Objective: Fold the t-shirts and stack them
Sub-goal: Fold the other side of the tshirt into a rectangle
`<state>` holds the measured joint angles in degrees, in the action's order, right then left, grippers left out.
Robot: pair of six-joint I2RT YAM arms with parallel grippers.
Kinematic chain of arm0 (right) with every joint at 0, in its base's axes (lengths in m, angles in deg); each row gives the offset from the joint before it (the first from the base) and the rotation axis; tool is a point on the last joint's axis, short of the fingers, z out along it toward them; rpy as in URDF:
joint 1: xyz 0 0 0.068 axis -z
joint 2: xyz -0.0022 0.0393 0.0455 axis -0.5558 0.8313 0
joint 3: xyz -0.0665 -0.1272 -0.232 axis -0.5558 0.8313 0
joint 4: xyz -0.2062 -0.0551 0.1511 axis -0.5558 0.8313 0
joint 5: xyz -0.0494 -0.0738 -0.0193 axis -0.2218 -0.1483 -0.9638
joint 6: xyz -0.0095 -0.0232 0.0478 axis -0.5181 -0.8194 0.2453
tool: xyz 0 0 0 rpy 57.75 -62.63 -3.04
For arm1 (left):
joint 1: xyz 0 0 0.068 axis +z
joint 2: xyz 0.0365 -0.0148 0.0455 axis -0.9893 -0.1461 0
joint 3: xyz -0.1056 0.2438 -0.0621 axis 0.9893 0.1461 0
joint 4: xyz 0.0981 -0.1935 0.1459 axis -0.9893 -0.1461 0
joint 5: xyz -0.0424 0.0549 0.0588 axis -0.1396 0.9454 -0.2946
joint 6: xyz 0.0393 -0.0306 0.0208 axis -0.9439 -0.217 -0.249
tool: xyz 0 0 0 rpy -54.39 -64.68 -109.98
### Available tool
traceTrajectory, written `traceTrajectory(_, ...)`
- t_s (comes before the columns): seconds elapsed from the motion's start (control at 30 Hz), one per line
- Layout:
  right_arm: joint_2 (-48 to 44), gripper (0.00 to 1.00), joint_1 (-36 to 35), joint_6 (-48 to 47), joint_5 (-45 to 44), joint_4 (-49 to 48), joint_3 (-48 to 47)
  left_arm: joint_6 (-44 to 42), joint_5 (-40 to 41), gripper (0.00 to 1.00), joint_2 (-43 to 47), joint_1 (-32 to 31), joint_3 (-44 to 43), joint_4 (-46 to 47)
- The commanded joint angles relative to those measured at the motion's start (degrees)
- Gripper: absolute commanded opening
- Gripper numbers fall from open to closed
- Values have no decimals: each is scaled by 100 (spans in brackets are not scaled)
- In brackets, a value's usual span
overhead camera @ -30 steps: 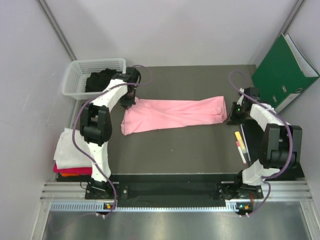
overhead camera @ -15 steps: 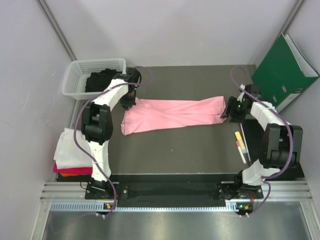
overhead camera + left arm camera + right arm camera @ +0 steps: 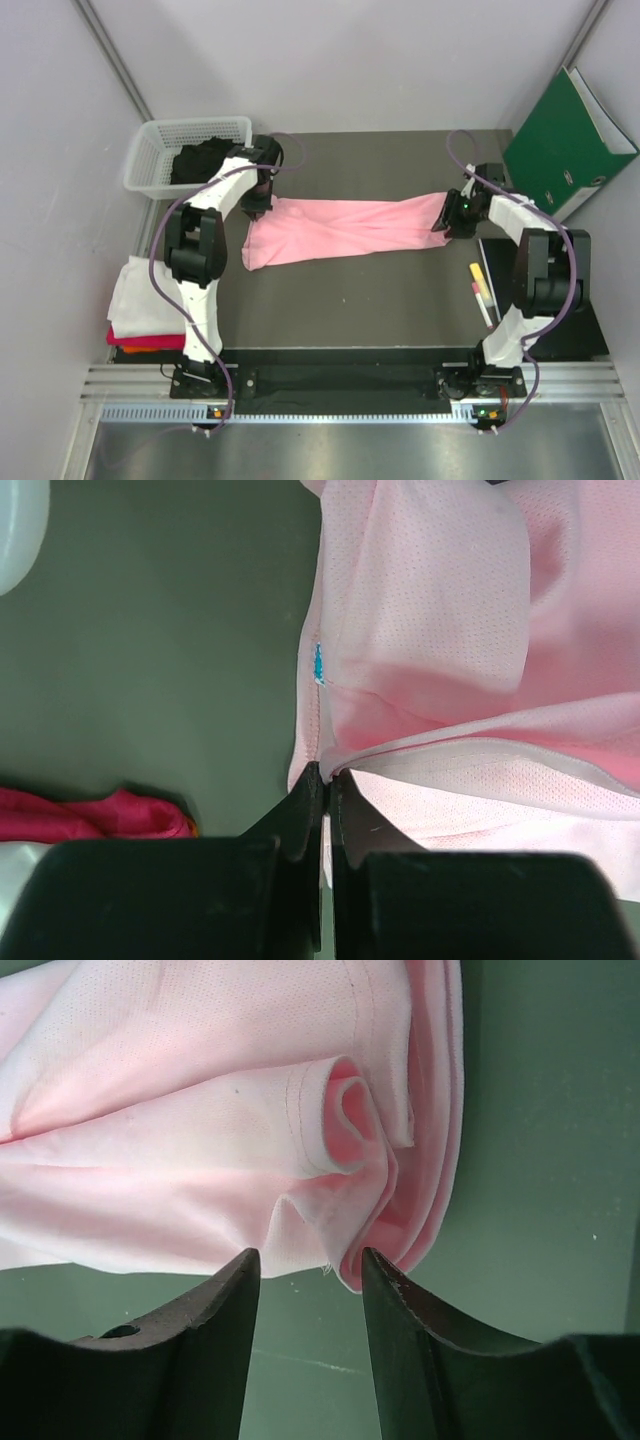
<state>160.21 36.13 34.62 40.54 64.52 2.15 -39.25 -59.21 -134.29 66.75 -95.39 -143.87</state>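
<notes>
Dark worktop carries the light pink t-shirt, drawn out lengthwise between my two arms. The left gripper is clenched on a thin strip of hem, caught only at the very fingertips, and the rest of the cloth spreads away ahead of it. The right gripper is released, its fingers spread either side of a rolled, bunched corner that barely reaches in between the tips.

My worry is that shallow bite on the left: I judge any pull from the far end could slide the hem out. On the right, closing now might pinch only the outer layer of that roll, or nothing, so the layers would separate on lifting. The shirt also looks twisted along its length, which would likely fold crooked.
</notes>
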Motion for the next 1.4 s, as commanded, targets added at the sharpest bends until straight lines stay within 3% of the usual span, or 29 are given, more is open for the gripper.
traceTrajectory(0.0,191,44,-140,82,10,-280,-241,-58,5,0,-61,44,-280,-65)
traceTrajectory(0.17,393,42,-359,162,-130,-622,-144,-58,-12,0,-78,44,-306,-65)
traceTrajectory(0.27,490,19,-448,136,-104,-702,-187,-76,5,0,-87,52,-306,-82)
traceTrajectory(0.3,491,3,-448,109,-104,-693,-214,-76,5,0,-104,53,-306,-91)
traceTrajectory(0.33,473,0,-457,74,-95,-684,-223,-76,14,0,-105,53,-306,-91)
traceTrajectory(0.83,-1064,0,-378,-401,-587,713,278,12,75,0,-201,105,-491,-240)
traceTrajectory(1.13,-1329,0,-317,-348,-1123,1495,612,29,137,0,-245,105,-517,-346)
traceTrajectory(1.37,-960,0,0,-234,-1676,1882,727,38,277,0,-280,114,-596,-469)
